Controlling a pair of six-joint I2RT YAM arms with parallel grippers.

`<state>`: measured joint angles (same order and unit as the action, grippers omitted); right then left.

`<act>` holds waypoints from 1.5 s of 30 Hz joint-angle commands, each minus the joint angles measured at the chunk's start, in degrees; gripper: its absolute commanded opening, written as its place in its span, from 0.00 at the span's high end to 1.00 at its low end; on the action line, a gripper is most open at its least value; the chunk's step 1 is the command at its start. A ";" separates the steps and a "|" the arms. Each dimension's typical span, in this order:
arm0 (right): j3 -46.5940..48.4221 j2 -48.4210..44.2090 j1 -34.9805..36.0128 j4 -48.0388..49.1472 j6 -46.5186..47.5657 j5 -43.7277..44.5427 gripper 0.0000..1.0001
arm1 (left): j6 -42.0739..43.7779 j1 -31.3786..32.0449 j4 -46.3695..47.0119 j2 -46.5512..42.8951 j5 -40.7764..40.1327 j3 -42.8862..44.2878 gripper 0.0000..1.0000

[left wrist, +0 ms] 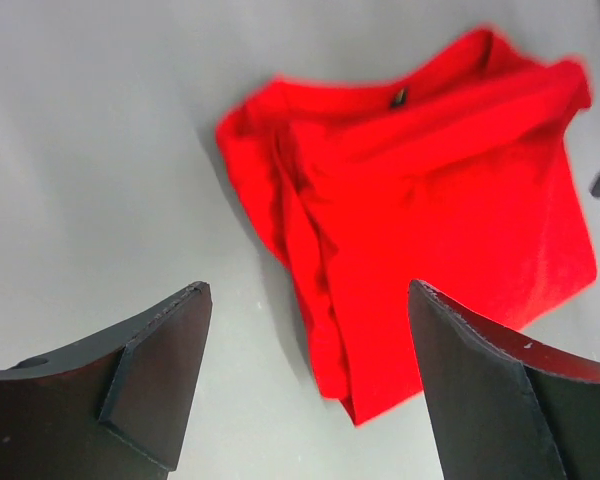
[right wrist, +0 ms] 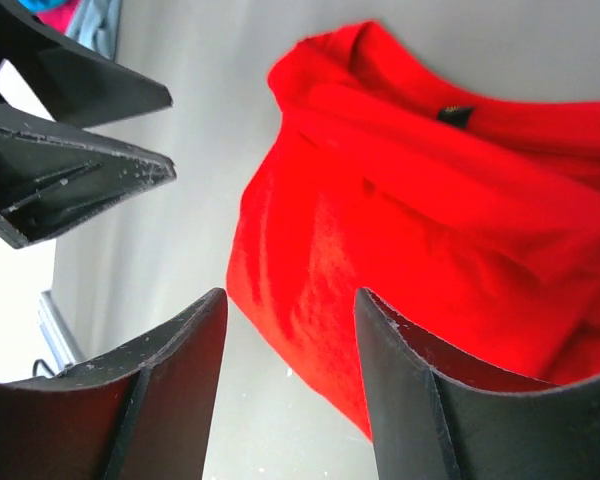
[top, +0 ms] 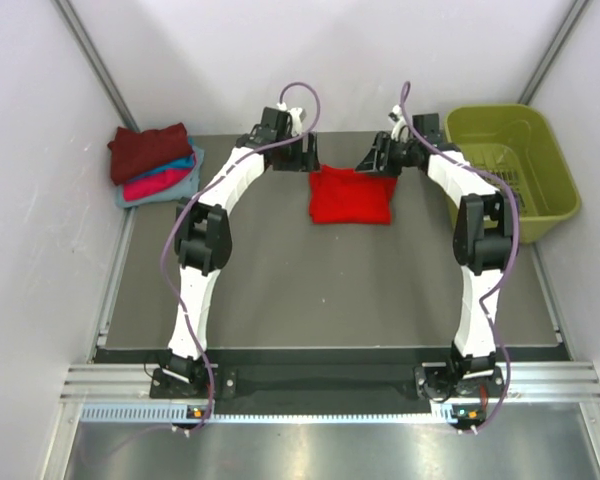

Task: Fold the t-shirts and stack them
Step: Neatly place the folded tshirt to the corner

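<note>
Left gripper [top: 305, 152]: wide open, gripping nothing, poised at the far left corner of the red t-shirt [top: 352, 195]. Right gripper [top: 377, 160]: parted as well, though less widely, equally empty, at the far right corner of the same garment. Red t-shirt: folded into a rough rectangle, flat on the dark table [top: 330, 290], about mid-width and toward the far side, between the two grippers.

From above only: placement of everything else. Far left corner of the table: stack of folded shirts, maroon t-shirt [top: 148, 150] on top, magenta-pink t-shirt [top: 162, 181] under it, teal t-shirt [top: 187, 162] peeking out beside that, pale blue t-shirt [top: 130, 197] at the bottom. Far right: olive-green basket [top: 510, 170], well apart from the red cloth. Too small from up there to judge the finger gaps.

From the left wrist only: left gripper [left wrist: 308, 300] with fingers [left wrist: 150, 370] spread broadly, red t-shirt [left wrist: 430, 200] seen through the gap, none of it pinched. Bunched, rumpled folds along the shirt's left edge; small dark neck label [left wrist: 400, 97] near the far edge. Sliver of something dark at the right border, unidentifiable.

From the right wrist only: right gripper [right wrist: 290, 300] with a narrower gap, red t-shirt [right wrist: 430, 220] beyond it, not clamped. At upper left, the left gripper's fingers [right wrist: 80, 175], apart. Scrap of pink and teal cloth in the top left corner.
</note>
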<state>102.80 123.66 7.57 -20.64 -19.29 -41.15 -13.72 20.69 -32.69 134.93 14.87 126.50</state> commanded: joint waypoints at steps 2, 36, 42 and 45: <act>2.92 5.10 0.34 1.05 -0.84 -1.22 0.46 | -3.07 -1.35 0.51 0.85 8.14 -2.30 0.16; 16.29 20.40 -1.25 6.67 -6.29 3.79 0.44 | -16.87 -0.47 14.14 18.34 29.68 -0.81 0.43; 15.94 20.05 -0.72 6.49 -6.11 3.97 0.44 | -17.31 -0.03 15.72 18.79 30.39 -0.73 0.89; 15.59 19.35 -0.54 6.49 -5.85 3.97 0.44 | -16.17 -0.30 15.20 18.00 29.60 -0.20 1.00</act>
<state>118.87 144.09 6.61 -15.84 -26.02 -38.00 -31.42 19.64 -16.62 152.18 45.06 126.85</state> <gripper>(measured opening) 0.561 0.051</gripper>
